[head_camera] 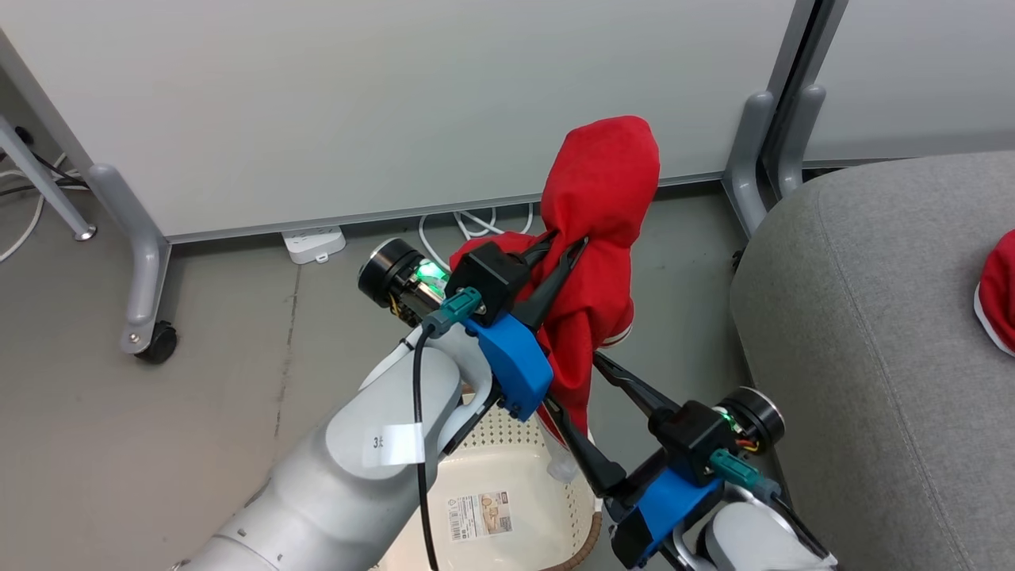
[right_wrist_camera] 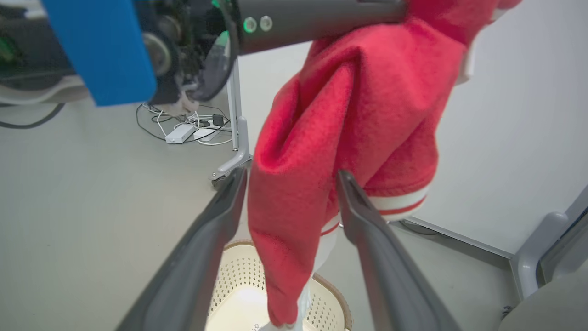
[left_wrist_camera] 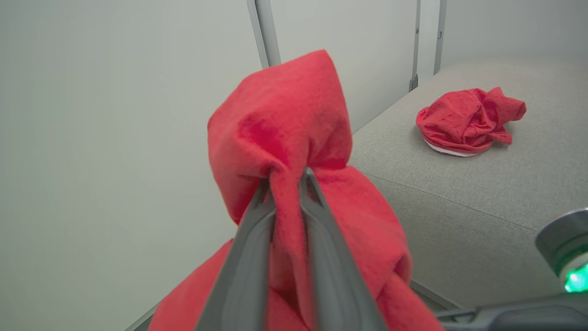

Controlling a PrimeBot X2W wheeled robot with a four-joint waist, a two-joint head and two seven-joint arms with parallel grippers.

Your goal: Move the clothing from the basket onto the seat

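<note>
My left gripper [head_camera: 575,242] is shut on a bright red garment [head_camera: 603,206] and holds it up over the floor. The cloth bunches between the fingertips [left_wrist_camera: 307,174], and its white-trimmed lower end hangs down into the cream perforated basket [head_camera: 496,432]. My right gripper [head_camera: 572,382] is open lower down, one finger on each side of the hanging cloth [right_wrist_camera: 367,92], with the basket [right_wrist_camera: 239,276] below. A second red garment [left_wrist_camera: 466,119] lies crumpled on the grey seat [left_wrist_camera: 459,193], which stands at the right [head_camera: 872,317].
A white partition panel on grey legs with a caster [head_camera: 155,341] stands behind the basket. A power strip [head_camera: 315,243] and white cables lie at its foot. Another grey panel leg [head_camera: 749,159] stands close to the seat's corner.
</note>
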